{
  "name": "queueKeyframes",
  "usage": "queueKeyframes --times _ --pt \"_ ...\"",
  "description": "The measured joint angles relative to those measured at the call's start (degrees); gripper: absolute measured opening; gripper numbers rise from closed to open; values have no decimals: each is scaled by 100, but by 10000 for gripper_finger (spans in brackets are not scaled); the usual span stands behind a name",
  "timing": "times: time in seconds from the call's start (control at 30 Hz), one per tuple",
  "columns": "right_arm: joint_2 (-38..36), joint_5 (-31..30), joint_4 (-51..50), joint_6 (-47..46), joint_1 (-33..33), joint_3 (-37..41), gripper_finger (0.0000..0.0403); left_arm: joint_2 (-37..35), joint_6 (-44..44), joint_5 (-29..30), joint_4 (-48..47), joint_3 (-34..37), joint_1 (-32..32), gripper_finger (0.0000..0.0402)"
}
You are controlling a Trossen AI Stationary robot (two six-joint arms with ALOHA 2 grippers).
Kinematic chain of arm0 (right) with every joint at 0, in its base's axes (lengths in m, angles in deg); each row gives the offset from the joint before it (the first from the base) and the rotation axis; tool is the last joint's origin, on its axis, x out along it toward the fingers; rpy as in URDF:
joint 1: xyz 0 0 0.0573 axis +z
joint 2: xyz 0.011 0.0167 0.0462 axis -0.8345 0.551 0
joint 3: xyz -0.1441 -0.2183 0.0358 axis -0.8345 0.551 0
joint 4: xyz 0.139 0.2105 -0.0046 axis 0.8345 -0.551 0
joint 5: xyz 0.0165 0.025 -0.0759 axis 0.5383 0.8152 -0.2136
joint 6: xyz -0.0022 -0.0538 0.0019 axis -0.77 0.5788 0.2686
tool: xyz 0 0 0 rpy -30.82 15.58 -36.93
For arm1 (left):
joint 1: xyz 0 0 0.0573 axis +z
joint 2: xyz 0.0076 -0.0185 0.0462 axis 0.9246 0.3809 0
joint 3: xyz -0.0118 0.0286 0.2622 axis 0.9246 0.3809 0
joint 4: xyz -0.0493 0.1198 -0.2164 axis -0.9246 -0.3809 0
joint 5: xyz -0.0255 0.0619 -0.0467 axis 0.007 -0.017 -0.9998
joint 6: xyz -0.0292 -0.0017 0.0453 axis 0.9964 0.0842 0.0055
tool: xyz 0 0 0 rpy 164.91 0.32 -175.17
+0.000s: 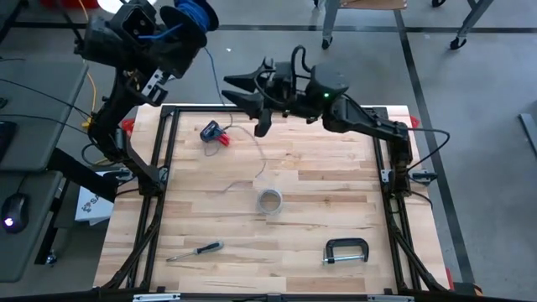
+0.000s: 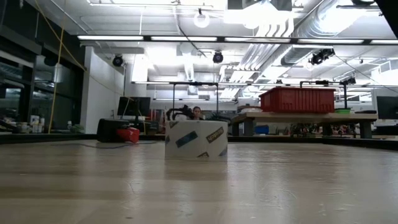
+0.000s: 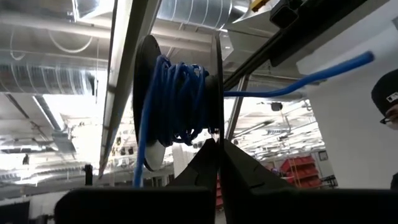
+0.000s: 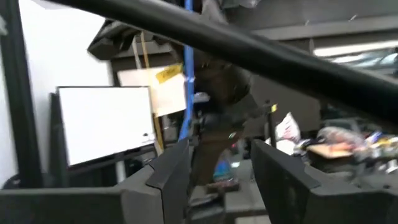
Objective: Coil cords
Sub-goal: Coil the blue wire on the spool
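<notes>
A black spool [image 3: 180, 99] wound with the blue cord [image 3: 177, 93] is held high beyond the table's far left corner, with my left gripper [image 3: 216, 144] shut on it; in the high view the spool [image 1: 191, 17] shows there too. One blue strand [image 3: 311, 78] leads off the spool and another hangs below it. My right gripper [image 1: 232, 91] hovers open above the far edge; the blue cord [image 4: 186, 68] runs just past one of its fingers [image 4: 171, 168], and I cannot tell whether they touch. The pale grey cord [image 1: 258, 155] lies loose on the tabletop. My left gripper pinches the rim of one spool flange [image 3: 215, 127] between its two fingertips. The fingers point upward at a slant. The spool is lifted clear of the table, with the cord wound around its core.
On the table lie a tape roll [image 1: 269, 201], a screwdriver [image 1: 195, 249], a C-clamp [image 1: 346, 252] and a small blue and red tool [image 1: 214, 132]. Black frame rails [image 1: 159, 159] run along the table's left and right sides.
</notes>
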Motion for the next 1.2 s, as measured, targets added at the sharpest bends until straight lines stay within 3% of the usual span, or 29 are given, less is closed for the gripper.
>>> queueKeyframes --times 0.3,0.53,0.67,1.2 --pt "116 387 -50 -176 15 -2 167 26 30 0 -211 0 1 1" --pt "118 263 73 152 6 8 167 31 388 -124 -261 0 1 1" --pt "64 630 -13 -159 -26 -4 167 31 421 -195 -263 0 1 1" --pt "108 654 -529 247 -11 6 167 31 491 -242 -264 0 1 2"
